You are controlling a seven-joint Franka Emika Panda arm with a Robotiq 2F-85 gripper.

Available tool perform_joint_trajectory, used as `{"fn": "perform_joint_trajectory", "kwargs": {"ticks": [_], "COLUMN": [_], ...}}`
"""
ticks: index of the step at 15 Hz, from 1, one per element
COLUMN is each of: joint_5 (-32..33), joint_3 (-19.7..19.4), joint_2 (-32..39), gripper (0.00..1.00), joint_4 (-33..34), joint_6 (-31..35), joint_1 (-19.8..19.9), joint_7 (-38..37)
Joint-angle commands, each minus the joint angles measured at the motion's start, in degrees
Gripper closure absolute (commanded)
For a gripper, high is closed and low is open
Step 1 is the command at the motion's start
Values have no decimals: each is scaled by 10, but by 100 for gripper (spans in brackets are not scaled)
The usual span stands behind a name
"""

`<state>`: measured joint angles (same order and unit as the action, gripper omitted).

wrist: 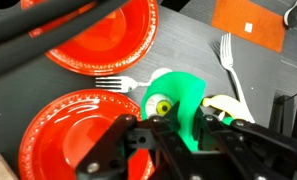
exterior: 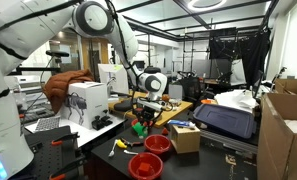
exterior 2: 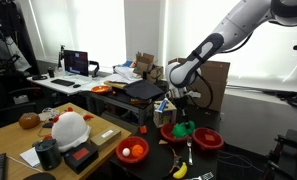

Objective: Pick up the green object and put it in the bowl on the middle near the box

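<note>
The gripper (wrist: pixel 178 138) is seen from the wrist view closed in on the green object (wrist: pixel 178 100). Its dark fingers (wrist: pixel 128 140) are pressed to either side of the lumpy green body, so the opening is no wider than the object itself. The object is lifted clear of the dark table (wrist: pixel 188 40). In both exterior views the green object (exterior: pixel 138 128) (exterior 2: pixel 184 128) is found directly under the gripper (exterior: pixel 143 112) (exterior 2: pixel 178 112), toward the middle of the table and away from its front edge. In an exterior view the bowl (exterior: pixel 158 143) is placed just beside the box (exterior: pixel 185 138), which is set near the table's right edge. The green object is held to the bowl's other side, apart from its rim. A second red bowl (exterior: pixel 145 165) is set closer to the front edge, and a toy banana (exterior: pixel 121 145) is laid near it. In the wrist view two red dishes are shown beside the green object, the upper red dish (wrist: pixel 103 35) and the lower red dish (wrist: pixel 68 135). A fork (wrist: pixel 116 83) is laid between them, and another fork (wrist: pixel 228 60) is laid past the object.
</note>
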<state>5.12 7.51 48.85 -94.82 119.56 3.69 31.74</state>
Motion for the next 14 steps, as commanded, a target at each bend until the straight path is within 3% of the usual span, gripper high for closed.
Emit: {"fn": "perform_joint_trajectory", "kwargs": {"ticks": [1, 8, 14], "joint_5": [-8, 39, 87], "joint_3": [-16, -73, -119], "joint_2": [28, 96, 121], "gripper": [98, 98, 98], "joint_4": [62, 151, 173], "joint_6": [4, 65, 66], "joint_1": [-13, -60, -85], "joint_7": [-73, -198, -253]}}
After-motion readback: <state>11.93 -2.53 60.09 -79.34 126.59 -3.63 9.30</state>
